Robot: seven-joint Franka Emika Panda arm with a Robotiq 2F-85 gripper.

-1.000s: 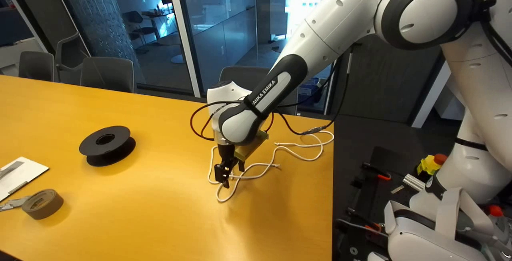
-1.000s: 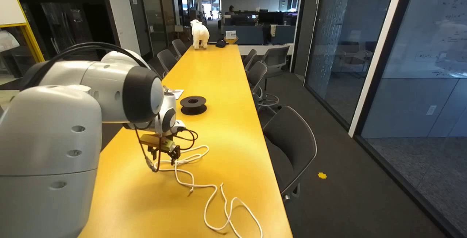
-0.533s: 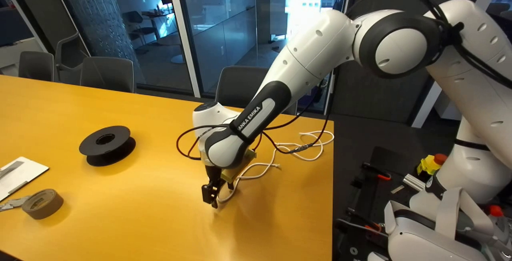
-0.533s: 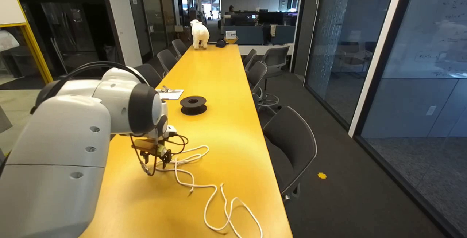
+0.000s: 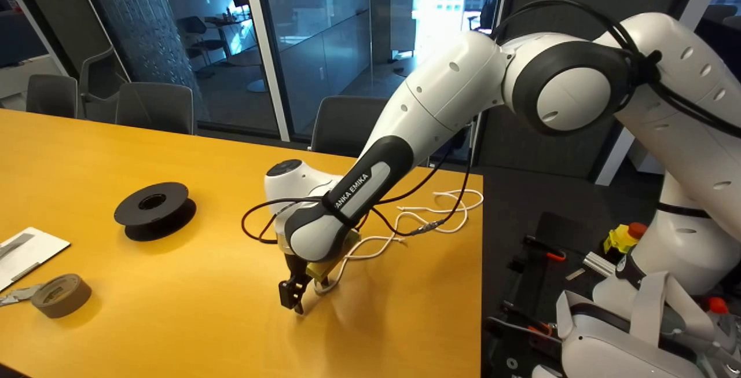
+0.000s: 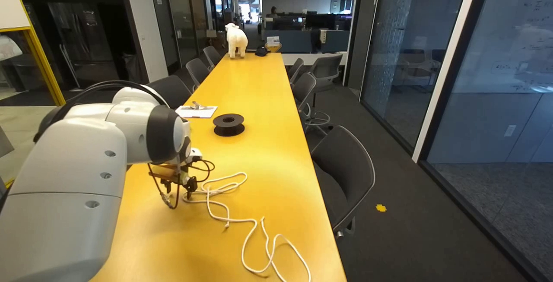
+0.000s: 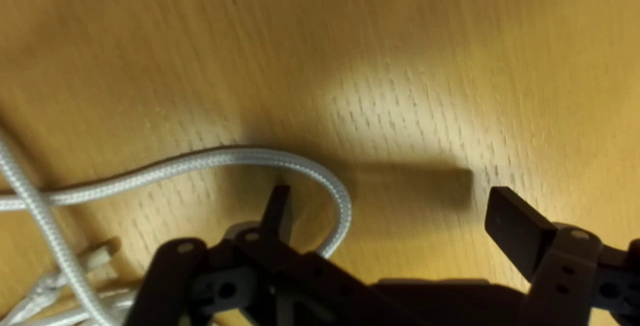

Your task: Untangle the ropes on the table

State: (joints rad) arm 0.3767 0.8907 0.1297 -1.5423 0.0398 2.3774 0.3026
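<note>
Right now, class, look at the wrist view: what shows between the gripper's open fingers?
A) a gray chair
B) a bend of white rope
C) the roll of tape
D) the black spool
B: the gripper stands open, and in the wrist view the white rope curves into the gap between its two fingertips.

- My jaws are black.
- My arm (image 5: 440, 88) is white, banded in black.
- The ropes (image 7: 250, 156) are white, finely braided in my wrist view.
- The tabletop (image 6: 263, 161) is mustard yellow, flecked with dark grain in that view too.
- The spool (image 5: 156, 216) is plain black.
- The tape roll (image 5: 66, 304) is dull brown.
- The chairs (image 6: 345, 165) are dark grey.
</note>
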